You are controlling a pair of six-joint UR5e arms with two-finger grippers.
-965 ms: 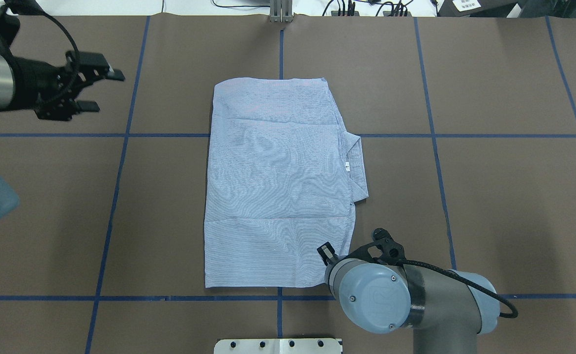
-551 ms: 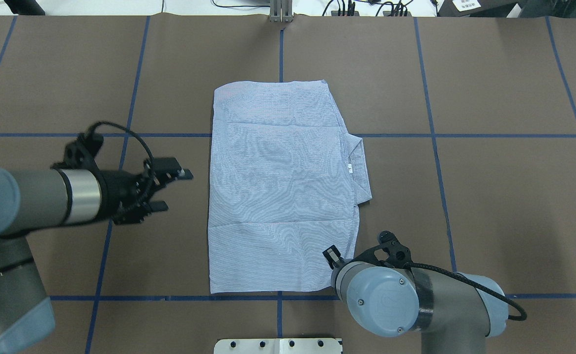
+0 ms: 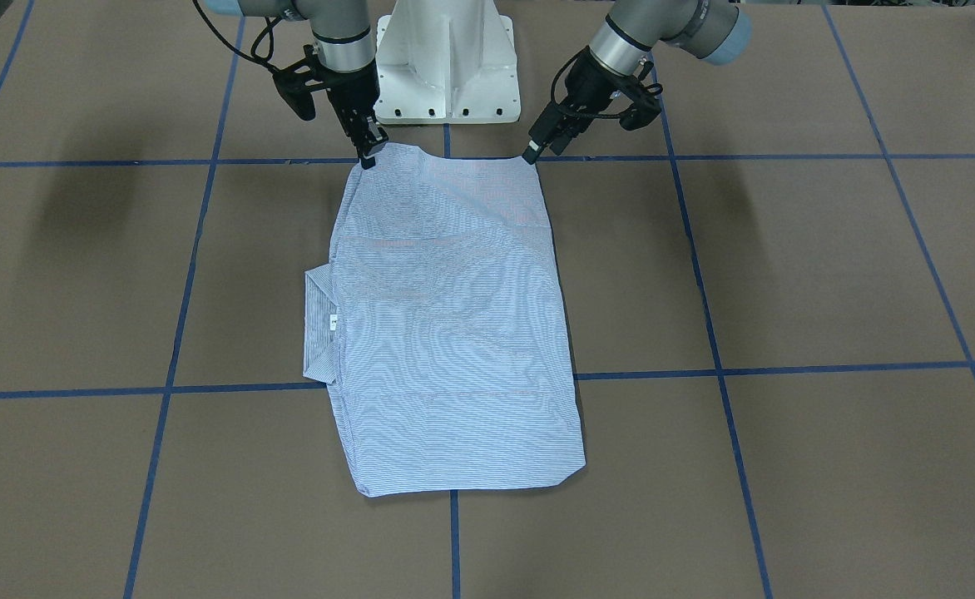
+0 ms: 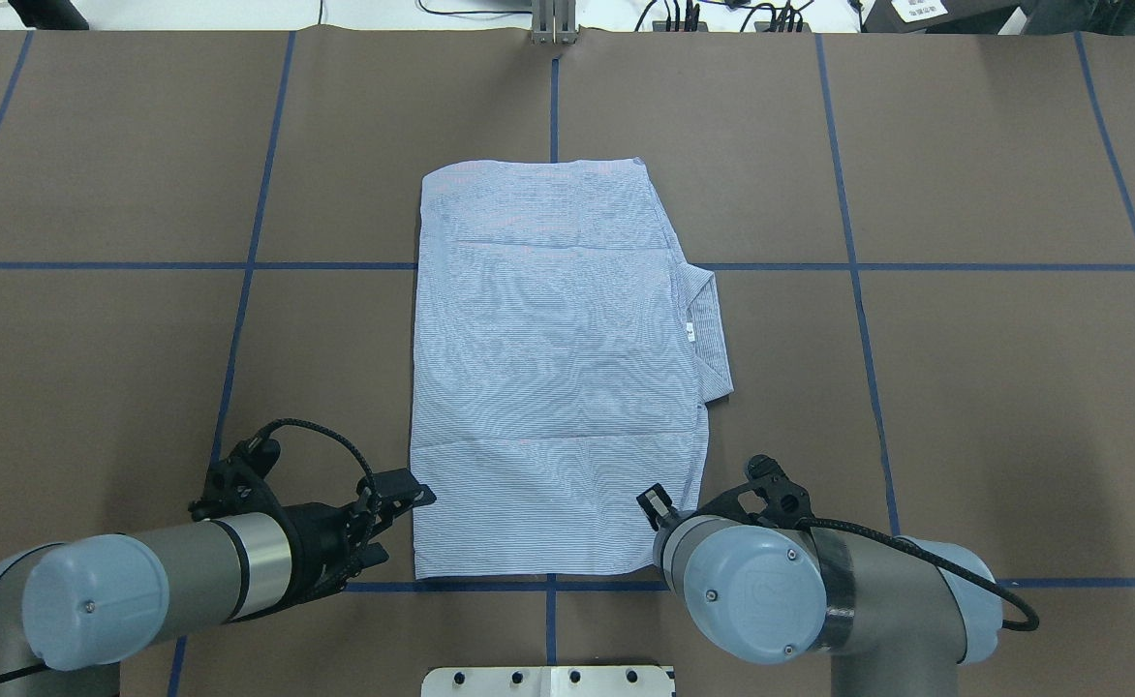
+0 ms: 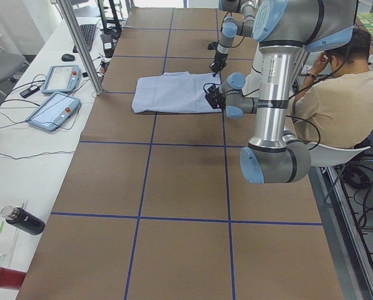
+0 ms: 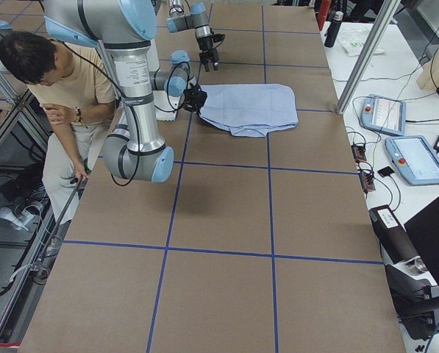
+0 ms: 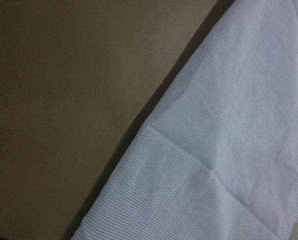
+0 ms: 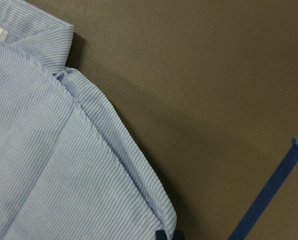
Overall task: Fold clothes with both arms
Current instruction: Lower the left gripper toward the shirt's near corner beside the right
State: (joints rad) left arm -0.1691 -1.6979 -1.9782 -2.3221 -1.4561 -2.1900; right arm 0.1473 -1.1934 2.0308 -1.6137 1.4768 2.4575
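Black left jaws, on the left arm point(image 4: 190, 571), have been swung w/in approx. a second from the far-left part of the table point(image 4: 965, 407) down alongside the shirt point(image 4: 548, 368) to its near-left corner. They are seen spread, one finger just beside the hem corner, w/ nothing gripped yet. At the near-right corner the right arm point(image 4: 800, 590) has hardly been shifted. The right jaws appear pressed together on that corner of the cloth, tho the contact is mostly hidden by the wrist from above and is judged from the front-facing view. The shirt is laid flat mid-table as a rough rectangle, no sleeve showing, and has been nudged only slightly. Further out, the collar point(image 4: 708, 339) w/ its neck label point(image 4: 689, 330) is left poking out on the robot's right side; beyond that, the far edge lies untouched. Both near corners are now attended, so the next step is prob. closing the left jaws, then a paired lift carrying the near hem to the far edge, i.e. a crosswise fold. An uneven grip could skew it.
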